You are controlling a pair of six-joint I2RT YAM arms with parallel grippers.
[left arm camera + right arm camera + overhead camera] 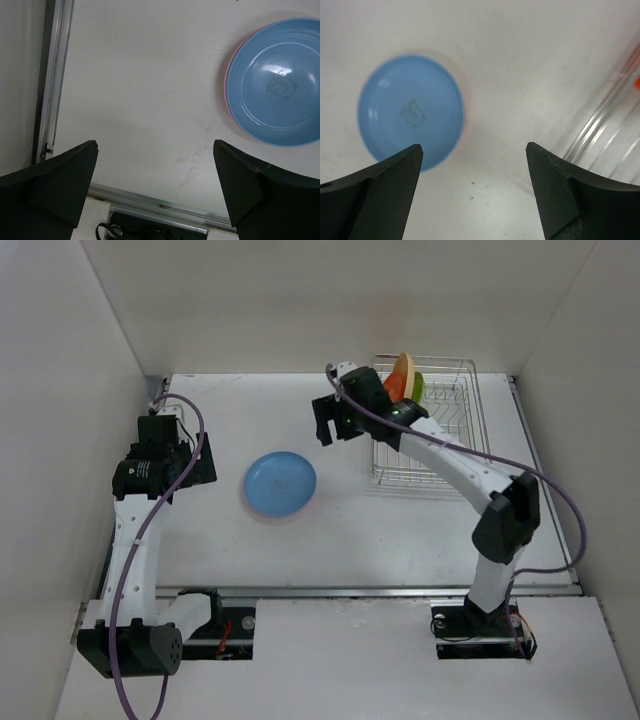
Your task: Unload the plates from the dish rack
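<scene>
A blue plate [280,485] lies flat on the table, stacked on a pink plate whose rim [227,90] shows at its edge. The blue plate [277,90] fills the left wrist view's upper right and sits at the left [410,112] of the right wrist view. The dish rack [445,440] stands at the back right. A cream-yellow plate [404,367], an orange plate [395,389] and a green plate [417,386] stand on edge at its far end. My right gripper [333,432] [474,146] hangs open and empty between the rack and the blue plate. My left gripper [200,462] [155,145] is open and empty, left of the stack.
White walls close in the table on the left, back and right. A metal rail [150,200] runs along the table's near edge. Rack wires [607,122] cross the right side of the right wrist view.
</scene>
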